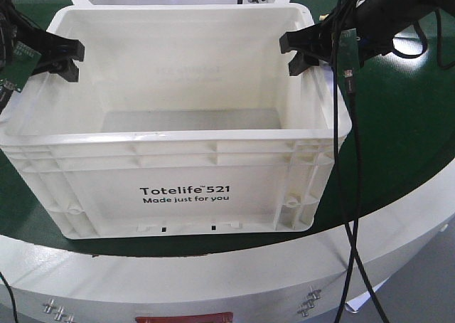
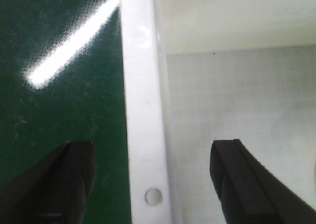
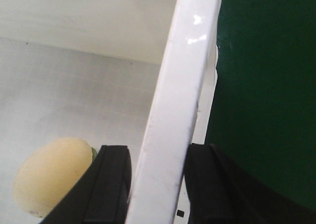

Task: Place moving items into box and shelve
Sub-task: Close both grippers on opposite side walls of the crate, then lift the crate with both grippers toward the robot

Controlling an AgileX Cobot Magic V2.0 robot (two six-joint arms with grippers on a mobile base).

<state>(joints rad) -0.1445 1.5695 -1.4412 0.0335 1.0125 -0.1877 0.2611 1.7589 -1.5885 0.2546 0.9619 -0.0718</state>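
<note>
box [image 1: 178,195] is set nr front edge of green table [image 1: 405,124]. left gripper [image 2: 150,150] is held wide astride its left rim, right gripper [image 3: 157,150] clamped on right rim. cream lump [image 3: 52,177] is seen inside by right wall, pt hidden behind finger [image 3: 111,184].

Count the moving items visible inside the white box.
1. A pale cream lump lies on the floor of the white box, by its right wall near the right end effector. The front wall hides part of the floor from the front-facing view, so another may be hidden.
</note>
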